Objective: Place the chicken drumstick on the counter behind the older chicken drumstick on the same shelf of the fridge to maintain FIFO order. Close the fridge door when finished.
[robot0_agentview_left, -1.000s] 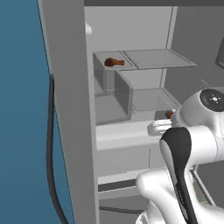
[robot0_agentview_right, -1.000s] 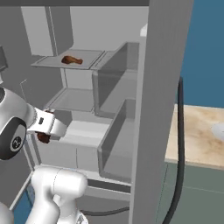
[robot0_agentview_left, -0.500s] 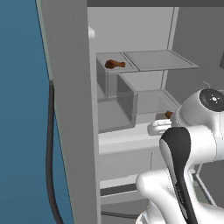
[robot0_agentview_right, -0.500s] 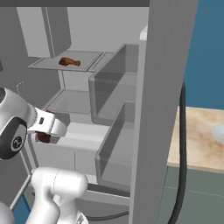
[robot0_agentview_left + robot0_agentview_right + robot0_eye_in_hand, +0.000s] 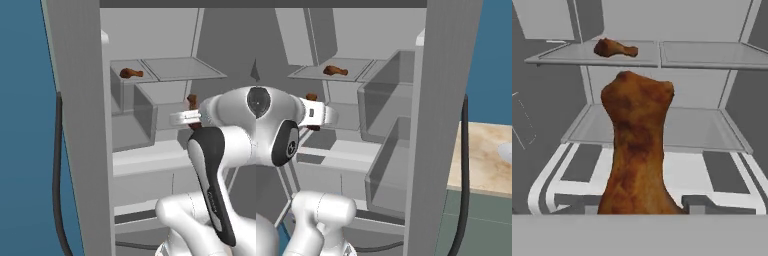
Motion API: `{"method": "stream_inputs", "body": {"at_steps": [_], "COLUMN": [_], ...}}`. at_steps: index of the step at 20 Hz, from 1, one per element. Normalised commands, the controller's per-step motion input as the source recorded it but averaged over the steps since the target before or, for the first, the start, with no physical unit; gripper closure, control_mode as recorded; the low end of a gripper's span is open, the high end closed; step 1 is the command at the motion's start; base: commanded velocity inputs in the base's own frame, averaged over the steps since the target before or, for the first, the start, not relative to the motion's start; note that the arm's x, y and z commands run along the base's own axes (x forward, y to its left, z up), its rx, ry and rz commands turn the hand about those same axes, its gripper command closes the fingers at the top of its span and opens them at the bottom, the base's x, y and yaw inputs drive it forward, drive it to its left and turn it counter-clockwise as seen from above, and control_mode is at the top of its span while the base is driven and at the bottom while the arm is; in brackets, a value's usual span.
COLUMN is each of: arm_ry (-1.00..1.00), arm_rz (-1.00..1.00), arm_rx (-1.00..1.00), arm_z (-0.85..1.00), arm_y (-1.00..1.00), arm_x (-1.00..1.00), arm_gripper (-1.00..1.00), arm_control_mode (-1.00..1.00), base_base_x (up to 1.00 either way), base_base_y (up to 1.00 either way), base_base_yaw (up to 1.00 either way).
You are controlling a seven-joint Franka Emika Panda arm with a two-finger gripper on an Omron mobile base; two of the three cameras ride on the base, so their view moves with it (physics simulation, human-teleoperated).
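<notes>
Clamping a small dark-brown chicken drumstick [image 5: 637, 150] between narrowly set jaws, the white arm's two-finger gripper [image 5: 192, 117] hangs inside the open grey fridge [image 5: 443, 100], the meat rising upright straight ahead of the hand. Higher up and further in, a second brown drumstick [image 5: 615, 48] lies on a flat pale-grey shelf [image 5: 707, 55]. Right of the fridge, a beige marble counter [image 5: 483, 157] shows.
</notes>
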Motion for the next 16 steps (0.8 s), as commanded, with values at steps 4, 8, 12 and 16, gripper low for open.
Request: {"method": "stream_inputs", "body": {"at_steps": [4,8,12,16], "arm_ry": [-0.35,-0.21,-0.12,-0.02], "arm_rz": [0.11,0.05,0.01,0.00], "arm_rx": [-0.07,-0.11,-0.08,-0.07], "arm_z": [0.82,0.55,0.29,0.28], "arm_y": [0.00,0.03,0.14,0.04], "arm_x": [0.63,0.76,0.94,0.92], "arm_gripper": [1.00,1.00,1.00,1.00], "arm_control_mode": [-1.00,-1.00,-1.00,-1.00], "base_base_x": [0.00,0.00,0.00,0.00], "base_base_y": [0.00,0.00,0.00,0.00], "base_base_yaw": [0.00,0.00,0.00,0.00]}}
